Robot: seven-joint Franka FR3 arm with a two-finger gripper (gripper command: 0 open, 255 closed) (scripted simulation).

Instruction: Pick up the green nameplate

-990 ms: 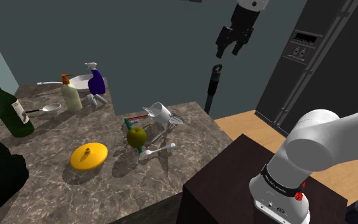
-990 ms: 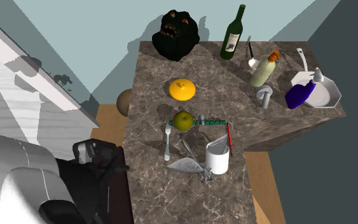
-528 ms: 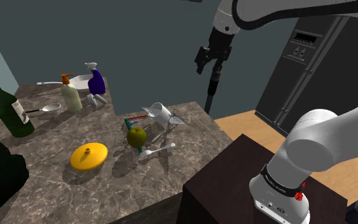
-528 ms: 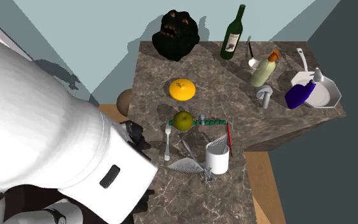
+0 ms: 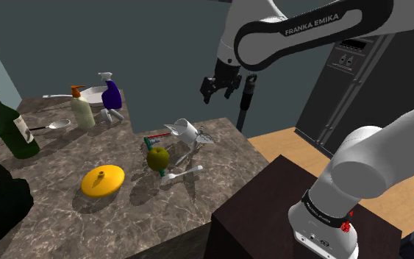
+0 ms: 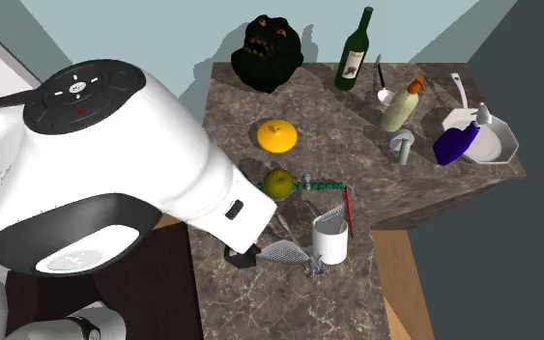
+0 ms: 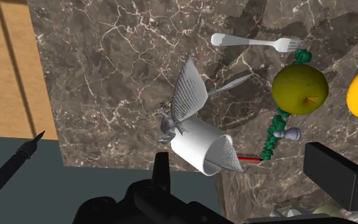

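Note:
The green nameplate (image 6: pixel 324 183) is a thin beaded green strip lying flat on the marble counter (image 6: pixel 231 106). It sits between a green apple (image 6: pixel 278 183) and a white cup (image 6: pixel 330 241) of utensils. In the wrist view the nameplate (image 7: pixel 274 130) runs beside the apple (image 7: pixel 299 89), partly hidden behind it. My black gripper (image 5: pixel 216 88) hangs in the air above the counter, near the white cup. In the wrist view the gripper (image 7: pixel 244 164) is open with nothing between its fingers (image 7: pixel 161 167), and the tipped cup (image 7: pixel 203 146) lies below it.
A fork (image 6: pixel 255 214), an orange lid (image 6: pixel 276 134), a wine bottle (image 6: pixel 354 50), a soap bottle (image 6: pixel 399 106), a blue spray bottle (image 6: pixel 456 141) and a black bag (image 6: pixel 270 53) share the counter. A black rod (image 5: pixel 246 99) stands past the counter's edge. A dark fridge (image 5: pixel 359 66) rises behind.
The arm has swung down and toward the shoulder view's left, bringing the gripper lower and nearer the counter. Nothing on the counter has moved.

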